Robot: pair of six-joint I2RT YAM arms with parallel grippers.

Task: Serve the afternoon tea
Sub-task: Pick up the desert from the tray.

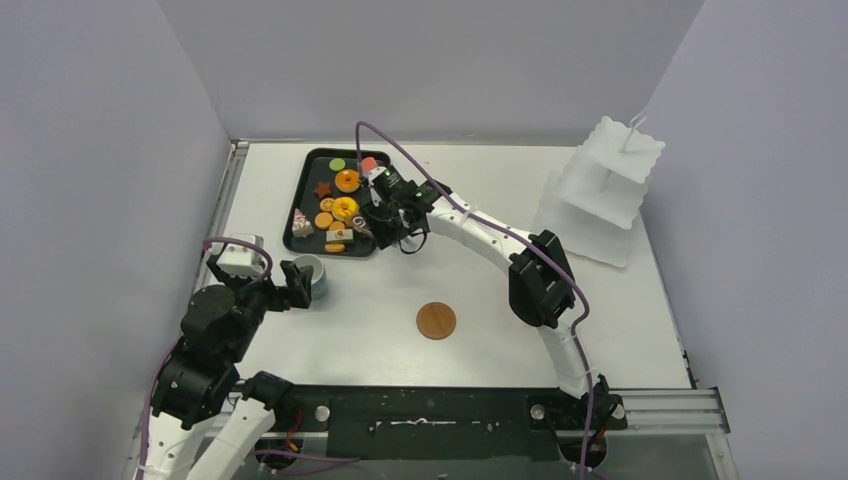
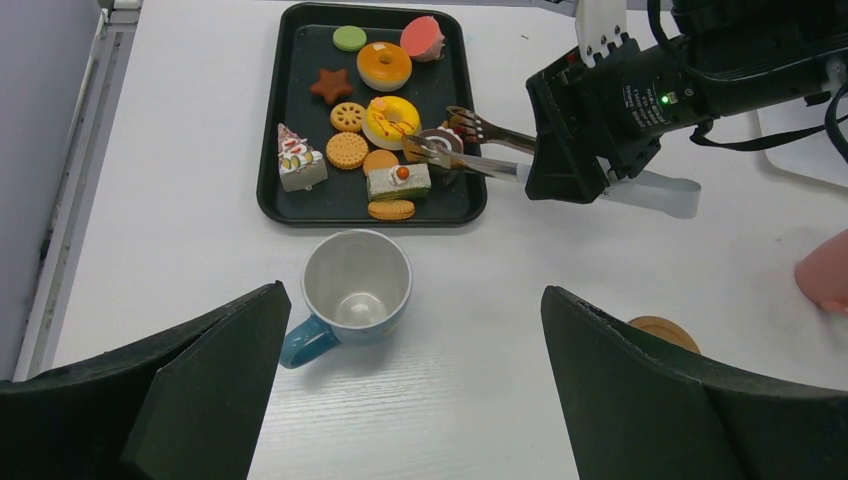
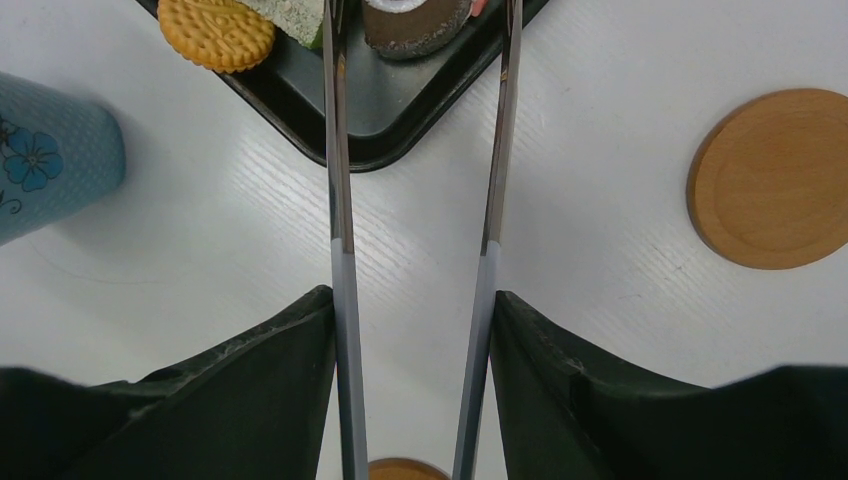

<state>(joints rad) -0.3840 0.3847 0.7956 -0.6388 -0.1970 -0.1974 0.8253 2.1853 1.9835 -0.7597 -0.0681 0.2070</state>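
The black tray [image 1: 310, 190] holds several toy pastries: orange tarts [image 2: 384, 65], cookies [image 2: 347, 150], a cake slice [image 2: 298, 162], a green disc [image 2: 349, 38] and a chocolate swirl roll [image 2: 437, 141]. My right gripper [image 1: 388, 215] holds long metal tongs [image 3: 338, 150]. The tong tips sit on either side of the swirl roll [image 3: 415, 25] at the tray's near right corner. The blue cup [image 2: 357, 283] stands upright and empty just in front of the tray. My left gripper [image 2: 412, 300] is open and empty, held well above the table. A pink shape [image 2: 825, 272] is cut off at the right edge.
A round wooden coaster [image 1: 436, 321] lies mid-table in front of the tray; it also shows in the right wrist view [image 3: 770, 180]. A white tiered stand [image 1: 605, 190] stands at the back right. Grey walls close in the table on the left, back and right.
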